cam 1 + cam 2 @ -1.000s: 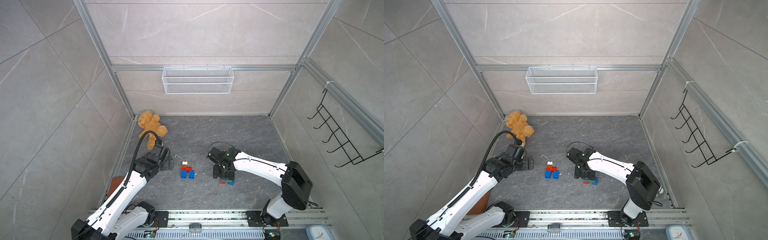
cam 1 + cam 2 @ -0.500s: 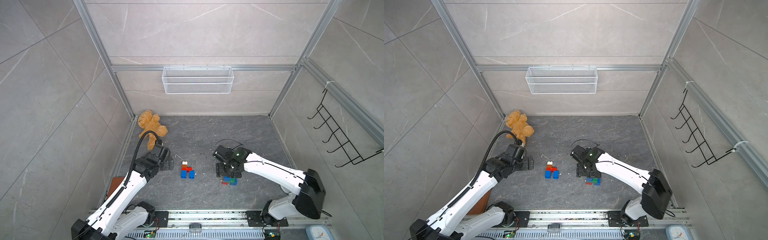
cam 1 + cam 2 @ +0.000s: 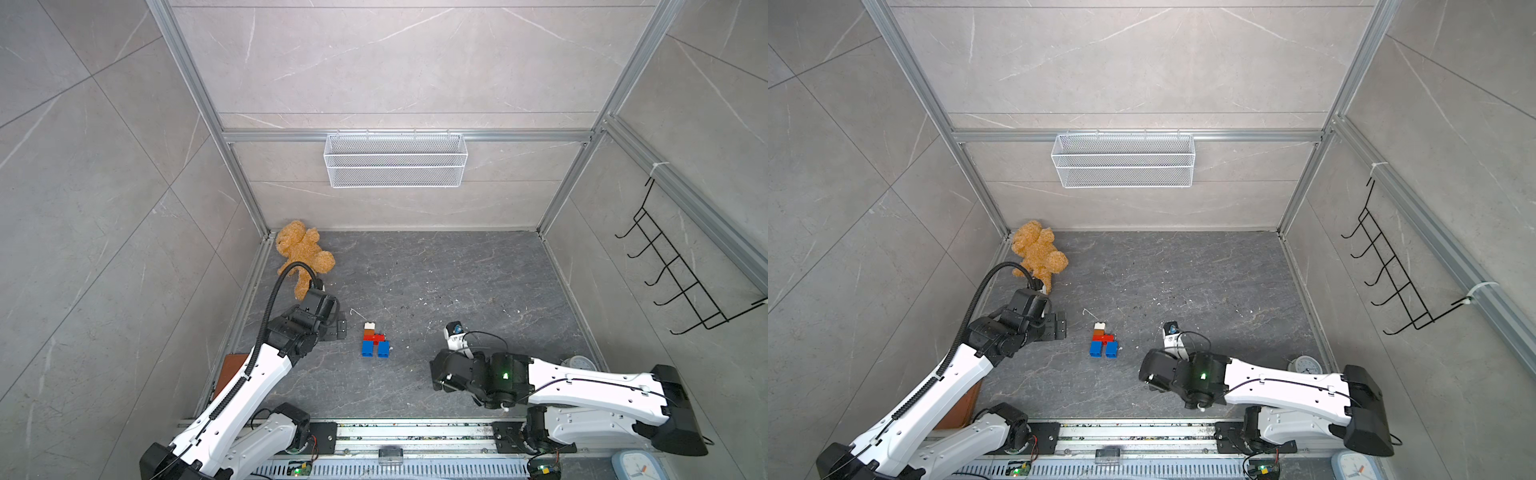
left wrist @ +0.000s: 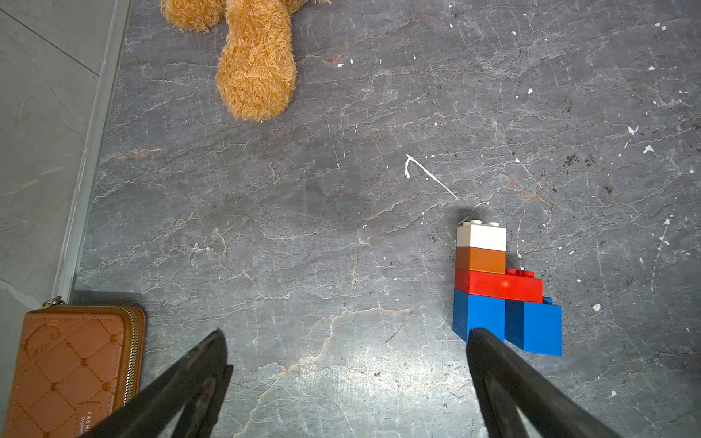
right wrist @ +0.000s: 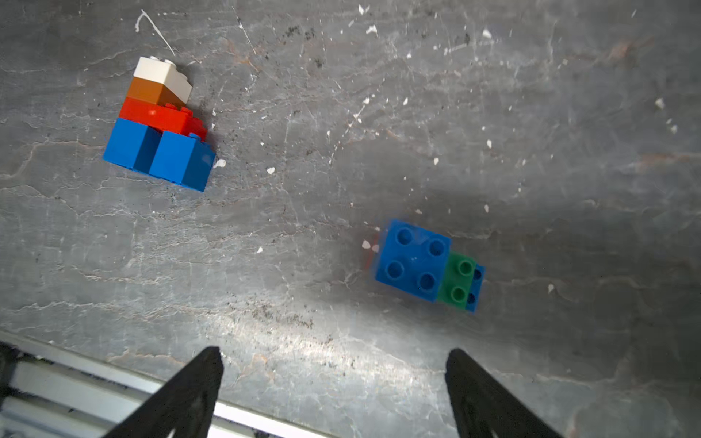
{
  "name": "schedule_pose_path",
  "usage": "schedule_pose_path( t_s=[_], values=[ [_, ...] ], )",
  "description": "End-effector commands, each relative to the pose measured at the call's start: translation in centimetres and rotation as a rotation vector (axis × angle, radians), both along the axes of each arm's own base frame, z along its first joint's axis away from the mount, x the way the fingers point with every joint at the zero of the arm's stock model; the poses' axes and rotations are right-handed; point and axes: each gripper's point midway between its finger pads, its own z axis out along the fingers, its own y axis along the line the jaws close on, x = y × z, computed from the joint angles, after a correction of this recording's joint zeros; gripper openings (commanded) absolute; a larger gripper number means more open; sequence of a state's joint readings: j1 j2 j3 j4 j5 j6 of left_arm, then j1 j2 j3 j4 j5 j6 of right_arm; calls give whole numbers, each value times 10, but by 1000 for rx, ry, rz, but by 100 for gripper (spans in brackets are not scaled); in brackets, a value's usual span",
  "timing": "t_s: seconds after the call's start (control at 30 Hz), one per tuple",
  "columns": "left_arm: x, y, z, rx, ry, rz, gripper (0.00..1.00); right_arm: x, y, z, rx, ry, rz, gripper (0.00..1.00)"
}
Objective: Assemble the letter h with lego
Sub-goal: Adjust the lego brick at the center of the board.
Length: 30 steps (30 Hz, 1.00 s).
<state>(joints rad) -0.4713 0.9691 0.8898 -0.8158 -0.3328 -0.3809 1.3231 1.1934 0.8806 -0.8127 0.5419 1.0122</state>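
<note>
Drew the right jaws back toward 6 o'clock and spread them empty, leaving the blue-and-green brick stack (image 5: 417,261) loose on the counter (image 5: 550,159), at 3 o'clock of the white-topped build (image 3: 375,341). Holding the left jaws wide, empty, at its 9 o'clock. Reads as an h already.

Left pincer (image 4: 346,337), right pincer (image 5: 333,354): both agape

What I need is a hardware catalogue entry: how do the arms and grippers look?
Both: white shells, black joints. The left arm carries a ribbed black hose; the right arm has thin black wires and a green light. The left gripper and right gripper have black tapered fingers.
</note>
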Motion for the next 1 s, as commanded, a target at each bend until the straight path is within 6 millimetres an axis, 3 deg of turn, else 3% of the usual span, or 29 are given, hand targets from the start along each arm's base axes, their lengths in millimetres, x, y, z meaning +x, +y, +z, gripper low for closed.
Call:
schedule_pose_path(
  t_s=[0.0,0.17,0.33,0.5,0.7,0.97],
  values=[
    [0,3,11,3,-30,-2,100,18,-14,-2,-10,-149,-141,94],
    [0,4,12,3,-36,1,100,17,-31,-17,39,-164,-227,96],
    [0,2,11,2,-28,-5,100,14,-22,-30,52,-129,-186,93],
    [0,2,10,4,-25,-5,100,12,-17,-43,50,-109,-177,82],
    [0,2,9,8,-21,-3,100,17,-22,-45,66,-118,-193,68],
    [1,2,7,11,-13,-5,100,23,-31,-48,18,-121,-213,67]
  ],
)
